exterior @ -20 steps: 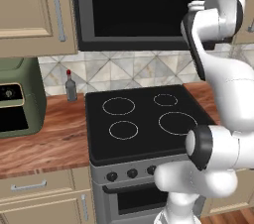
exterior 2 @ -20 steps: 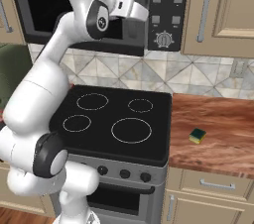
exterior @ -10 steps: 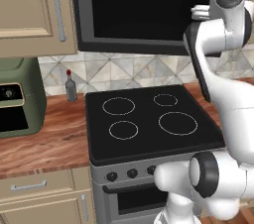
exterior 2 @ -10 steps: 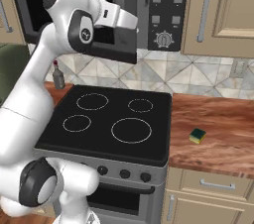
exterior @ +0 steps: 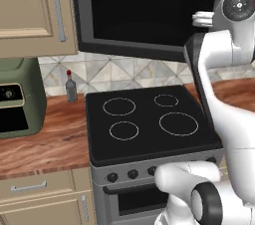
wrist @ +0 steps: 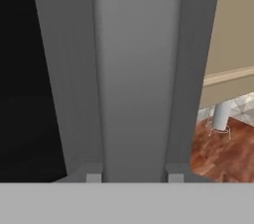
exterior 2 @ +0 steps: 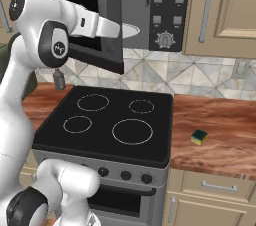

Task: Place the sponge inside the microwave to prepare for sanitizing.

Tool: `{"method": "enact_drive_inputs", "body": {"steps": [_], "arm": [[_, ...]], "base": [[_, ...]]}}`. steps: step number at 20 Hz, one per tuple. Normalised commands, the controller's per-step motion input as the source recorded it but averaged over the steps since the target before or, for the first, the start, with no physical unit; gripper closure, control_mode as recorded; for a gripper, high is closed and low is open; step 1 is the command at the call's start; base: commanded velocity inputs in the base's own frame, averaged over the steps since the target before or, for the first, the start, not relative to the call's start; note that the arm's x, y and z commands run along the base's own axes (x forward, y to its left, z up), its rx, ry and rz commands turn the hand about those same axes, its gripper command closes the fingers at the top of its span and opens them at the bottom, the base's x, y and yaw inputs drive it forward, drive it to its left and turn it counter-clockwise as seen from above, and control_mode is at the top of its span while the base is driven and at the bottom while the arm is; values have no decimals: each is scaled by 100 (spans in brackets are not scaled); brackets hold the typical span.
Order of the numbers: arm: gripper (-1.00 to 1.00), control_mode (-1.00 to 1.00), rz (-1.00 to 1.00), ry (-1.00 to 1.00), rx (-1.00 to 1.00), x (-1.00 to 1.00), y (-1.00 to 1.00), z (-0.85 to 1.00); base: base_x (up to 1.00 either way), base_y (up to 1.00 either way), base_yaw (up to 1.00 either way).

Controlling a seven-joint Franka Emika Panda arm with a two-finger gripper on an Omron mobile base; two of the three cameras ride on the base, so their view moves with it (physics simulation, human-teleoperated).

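Inside open microwave (exterior 2: 150, 15), white turntable (exterior 2: 129, 31), sponge (exterior 2: 199, 137) on counter (exterior 2: 220, 130)

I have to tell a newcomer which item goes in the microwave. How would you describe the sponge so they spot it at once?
Start at the black-topped stove and look to the wooden counter on its right. The sponge lies there near the stove's edge: a tiny yellow block with a dark green top, alone on that stretch.

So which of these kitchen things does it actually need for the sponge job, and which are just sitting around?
Needed:
- small yellow sponge with green top, lying on the wooden counter
- large dark microwave, door swung open
- gripper, shut on the microwave's long grey door handle

Just lying about:
- black-topped stove
- squat olive-green appliance
- small red-capped bottle
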Motion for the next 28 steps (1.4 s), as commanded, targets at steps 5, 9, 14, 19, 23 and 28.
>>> {"method": "enact_drive_inputs", "body": {"steps": [5, 9, 14, 19, 23, 28], "arm": [[100, -100, 8, -5, 0, -60, 55, 5], [100, -100, 3, -1, -2, -39, 75, 0], [100, -100, -4, 0, -7, -9, 72, 0], [100, -100, -15, 5, -9, 0, 50, 0], [100, -100, -15, 6, -6, 0, 49, 0], [100, -100, -14, 4, -3, -2, 49, 0]], "base": [[0, 0, 0], [0, 0, 0], [0, 0, 0], [0, 0, 0], [0, 0, 0], [0, 0, 0]]}}
